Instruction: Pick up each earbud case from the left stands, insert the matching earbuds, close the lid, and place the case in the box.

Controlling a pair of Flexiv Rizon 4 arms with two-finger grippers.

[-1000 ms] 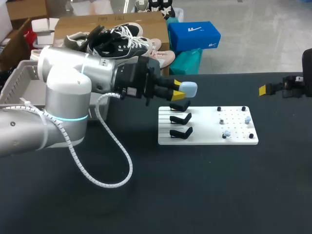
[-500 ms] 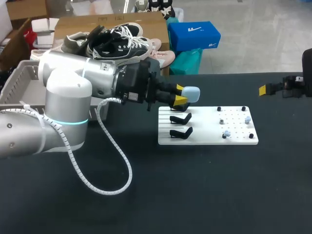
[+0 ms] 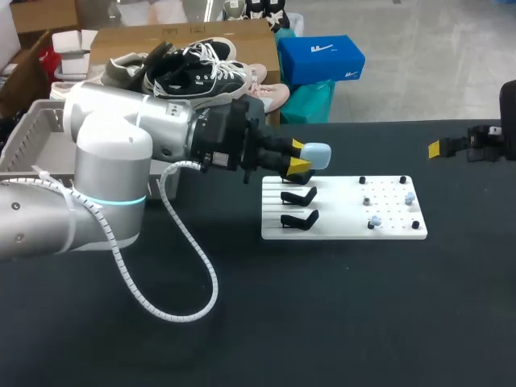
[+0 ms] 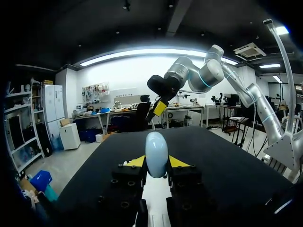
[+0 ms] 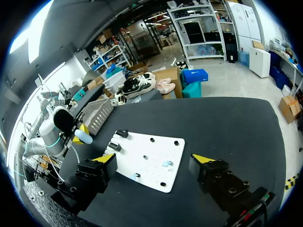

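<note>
In the head view the left hand (image 3: 300, 157) is gripping the blue earbud case (image 3: 314, 155) between its tips just above the far left corner of the white board (image 3: 339, 230), over the black stands (image 3: 298, 196). In the left wrist view both fingers (image 4: 136, 162) are pinching the rounded shell only by one end, so a quick swing could be twisting it loose. In the right wrist view the right hand (image 5: 152, 160) is hanging spread open and empty, the board ahead of it on the black worktop (image 5: 227, 123).
</note>
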